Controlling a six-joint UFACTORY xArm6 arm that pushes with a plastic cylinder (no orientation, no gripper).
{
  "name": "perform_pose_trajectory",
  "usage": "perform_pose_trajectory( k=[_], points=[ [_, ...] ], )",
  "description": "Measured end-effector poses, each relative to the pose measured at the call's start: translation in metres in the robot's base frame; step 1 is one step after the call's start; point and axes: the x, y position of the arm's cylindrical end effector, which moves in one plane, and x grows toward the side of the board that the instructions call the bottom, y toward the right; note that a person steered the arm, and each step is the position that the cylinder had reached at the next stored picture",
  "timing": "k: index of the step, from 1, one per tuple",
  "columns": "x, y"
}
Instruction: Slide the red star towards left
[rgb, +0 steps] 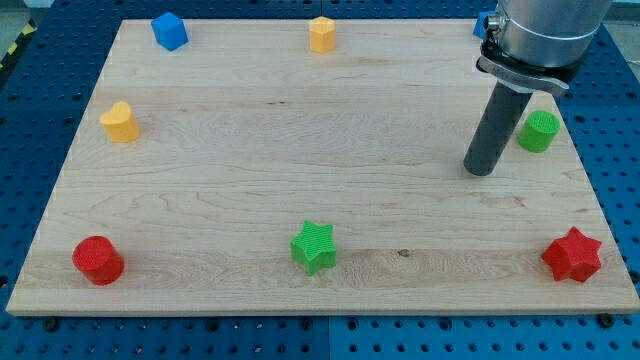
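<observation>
Nearest the view's bottom edge, three blocks lie along the front of the wooden surface (300, 150). The red star (572, 255) sits in the near right corner, close to the board's right and front edges. The green star (315, 246) lies near the middle of the front edge, well apart from the red star. The red cylinder (98, 260) rests in the near left corner.

Farther back on the right, my tip (481, 171) touches down on bare wood, above and to the left of the red star and well apart from it. There is no end effector in the grasping sense: the arm ends in a straight dark rod, which holds nothing and has nothing to open or close. Just to the right of the rod, the green cylinder (539, 131) stands near the board's right edge, apart from the tip.

On the left side at about the same depth sits a yellow block (119, 122), rounded at its top, its exact shape hard to tell.

Along the far edge, a blue cube (170, 31) lies toward the left and a yellow hexagonal block (321, 34) near the middle. A sliver of another blue block (482, 22) shows at the far right, mostly hidden behind the arm's grey housing (545, 30).
</observation>
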Motion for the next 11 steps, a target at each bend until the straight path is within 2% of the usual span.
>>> perform_pose_trajectory(
  k=[1, 3, 6, 11],
  points=[
    [0.005, 0.029],
    [0.061, 0.103],
    [0.124, 0.115],
    [0.128, 0.098]
  ],
)
